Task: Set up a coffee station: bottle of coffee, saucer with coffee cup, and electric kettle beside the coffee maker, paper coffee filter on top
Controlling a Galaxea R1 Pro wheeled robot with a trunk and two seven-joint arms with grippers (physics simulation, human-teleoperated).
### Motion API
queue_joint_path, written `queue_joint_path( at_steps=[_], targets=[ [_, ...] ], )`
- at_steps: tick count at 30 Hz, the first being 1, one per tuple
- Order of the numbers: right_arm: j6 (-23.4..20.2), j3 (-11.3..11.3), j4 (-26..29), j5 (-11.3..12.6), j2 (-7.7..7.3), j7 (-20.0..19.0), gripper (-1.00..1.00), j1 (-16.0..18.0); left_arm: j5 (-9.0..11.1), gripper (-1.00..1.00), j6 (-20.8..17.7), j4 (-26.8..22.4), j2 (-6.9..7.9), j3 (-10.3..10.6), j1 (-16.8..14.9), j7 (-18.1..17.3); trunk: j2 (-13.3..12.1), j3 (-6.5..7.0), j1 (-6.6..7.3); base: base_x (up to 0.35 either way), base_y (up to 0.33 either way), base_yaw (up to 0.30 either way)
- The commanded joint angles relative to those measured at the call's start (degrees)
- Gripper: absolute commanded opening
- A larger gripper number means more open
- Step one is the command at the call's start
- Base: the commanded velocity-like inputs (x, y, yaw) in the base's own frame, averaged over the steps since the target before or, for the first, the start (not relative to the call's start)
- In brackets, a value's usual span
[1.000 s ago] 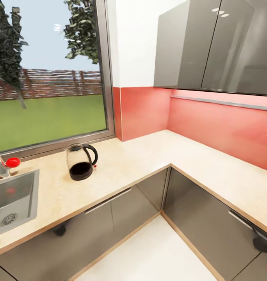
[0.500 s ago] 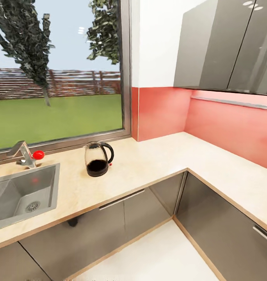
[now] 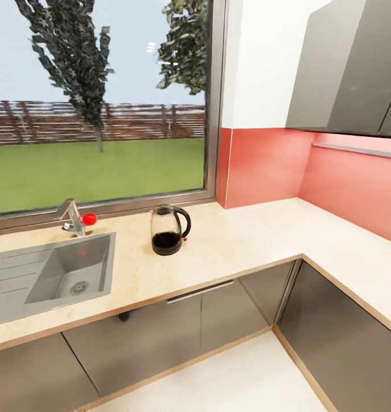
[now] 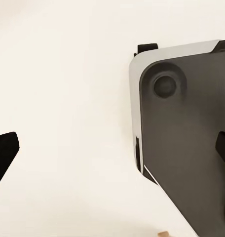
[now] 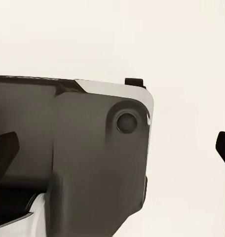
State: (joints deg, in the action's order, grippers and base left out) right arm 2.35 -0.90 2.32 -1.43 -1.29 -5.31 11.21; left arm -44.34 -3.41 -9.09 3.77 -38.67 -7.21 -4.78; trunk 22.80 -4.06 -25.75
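Plenty of open room on the kitchen countertop (image 3: 264, 240) here: the only thing standing on the long run under the window is the electric kettle (image 3: 168, 230), so a gripper could come in from its 3 o'clock side across bare slab all the way to the corner and down the right-hand leg. On the kettle's 9 o'clock side the sink (image 3: 52, 277) cuts into the surface, with the faucet (image 3: 74, 217) and its red knob sticking up at the back by the window sill. Overhead, the grey wall cabinets (image 3: 355, 68) hang over the right leg at about 2 o'clock and limit height there, while the white floor (image 3: 218, 377) in the corner is open.
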Motion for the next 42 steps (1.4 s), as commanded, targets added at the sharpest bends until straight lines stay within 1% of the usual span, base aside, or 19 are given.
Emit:
queue_joint_path(
  at_steps=[1,22,34,39,42],
  targets=[
    [0.19,-0.07,-0.03,-0.15,-0.02,-0.17,1.00,0.04,-0.40,1.00,-0.28,-0.14,-0.04,-0.49,-0.04,-0.40,0.12,-0.12,-0.03,0.000,0.000,0.277],
    [0.19,-0.07,-0.03,-0.15,-0.02,-0.14,1.00,0.04,-0.40,1.00,-0.23,-0.14,-0.08,-0.45,-0.04,-0.40,0.12,-0.12,-0.03,0.000,-0.006,0.277],
    [0.19,-0.07,-0.03,-0.15,-0.02,-0.14,1.00,0.04,-0.40,1.00,-0.27,-0.14,-0.08,-0.50,-0.05,-0.32,0.12,-0.12,-0.03,0.000,-0.243,0.273],
    [0.37,-0.12,-0.03,-0.25,-0.07,-0.15,1.00,0.04,-0.40,1.00,-0.28,-0.20,-0.02,-0.62,-0.06,-0.32,0.12,-0.12,-0.03,-0.025,-0.274,0.065],
    [1.40,-0.19,-0.03,-0.31,-0.10,-0.19,1.00,0.04,-0.40,1.00,-0.28,-0.22,0.10,-0.60,-0.07,-0.32,0.12,-0.12,-0.03,-0.098,-0.180,0.005]
  ],
)
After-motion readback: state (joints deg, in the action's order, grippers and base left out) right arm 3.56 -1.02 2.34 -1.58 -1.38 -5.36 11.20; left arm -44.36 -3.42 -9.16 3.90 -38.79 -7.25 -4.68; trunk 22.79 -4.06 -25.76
